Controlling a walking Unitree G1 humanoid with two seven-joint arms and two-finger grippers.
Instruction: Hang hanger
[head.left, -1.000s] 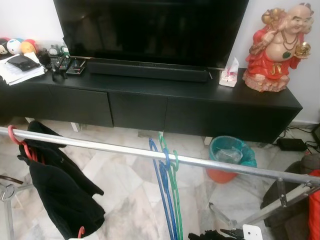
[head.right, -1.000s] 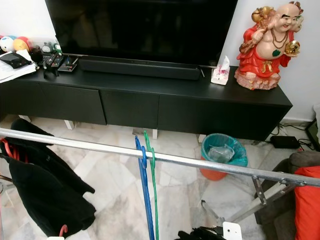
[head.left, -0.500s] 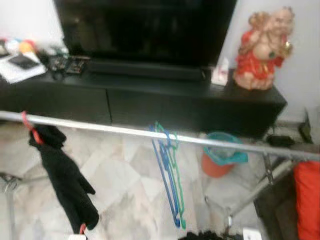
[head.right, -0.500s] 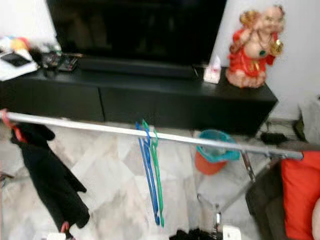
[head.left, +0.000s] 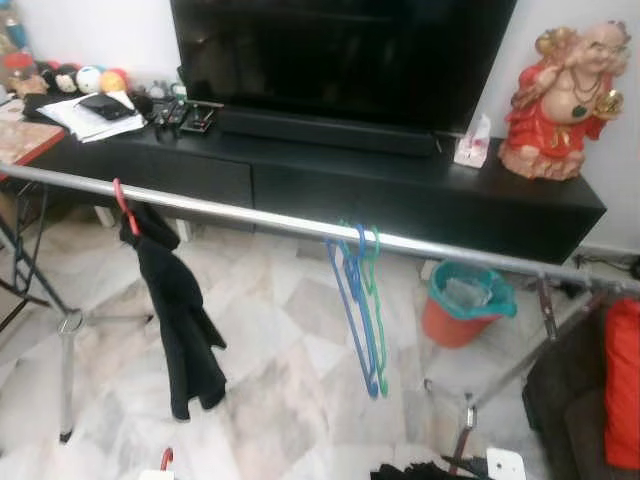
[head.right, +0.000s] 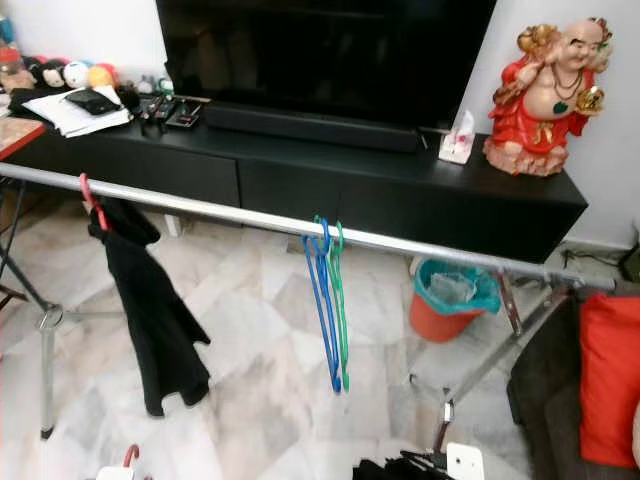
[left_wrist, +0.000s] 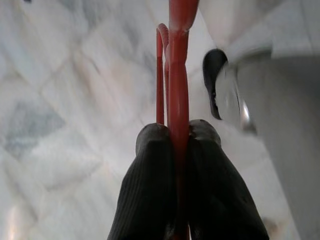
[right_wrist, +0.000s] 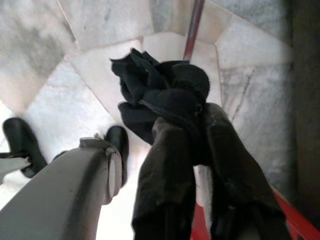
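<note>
Quick notes on my rig's body from wrist cams. Left gripper (left_wrist: 177, 145): two long black fingers (left_wrist: 150, 190), ribbed texture along length, rounded tips. Right gripper (right_wrist: 192, 130): same pair of black fingers (right_wrist: 167, 185), matte, finely grooved, blunt ends. Silver-grey rounded leg shell (right_wrist: 75, 185) below, smooth casing with seam near ankle, black foot (right_wrist: 117, 142) at end. Second black foot (right_wrist: 20, 142) off to side. Other cam: same grey shell (left_wrist: 285, 115), black foot (left_wrist: 214, 80).
</note>
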